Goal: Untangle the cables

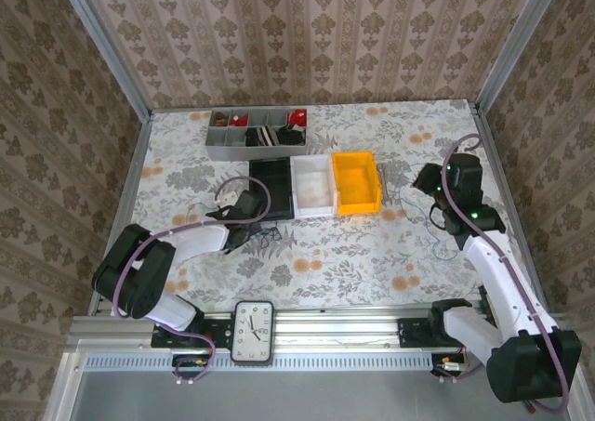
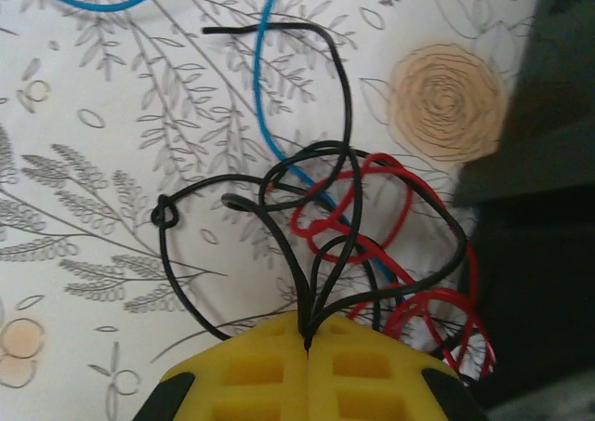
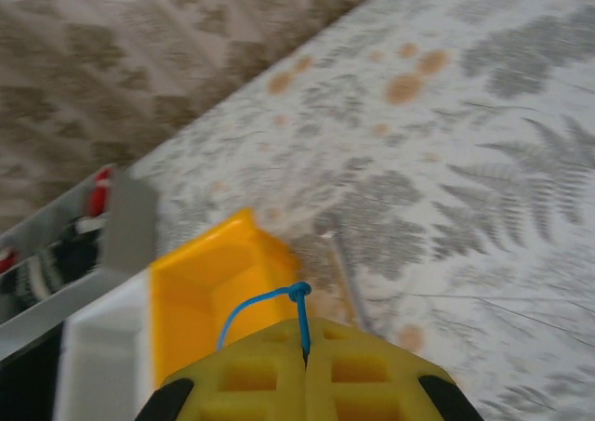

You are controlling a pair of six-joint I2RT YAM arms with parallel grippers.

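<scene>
In the left wrist view my left gripper (image 2: 307,335) is shut, its yellow fingers pinching several strands of a black cable (image 2: 321,161) that loops over the patterned table. A red cable (image 2: 372,230) is woven through those loops, and a blue cable (image 2: 265,96) runs under them toward the top. From above, this clump (image 1: 265,231) lies just in front of the black bin, with the left gripper (image 1: 244,207) at it. My right gripper (image 3: 305,347) is shut on a knotted end of blue cable (image 3: 299,293), raised beside the yellow bin; from above it (image 1: 429,181) sits right of that bin.
A black bin (image 1: 272,187), a white bin (image 1: 312,185) and a yellow bin (image 1: 358,181) stand side by side mid-table. A grey divided tray (image 1: 256,131) with small parts sits behind them. A clock (image 1: 253,331) lies on the front rail. Walls close in the table's sides.
</scene>
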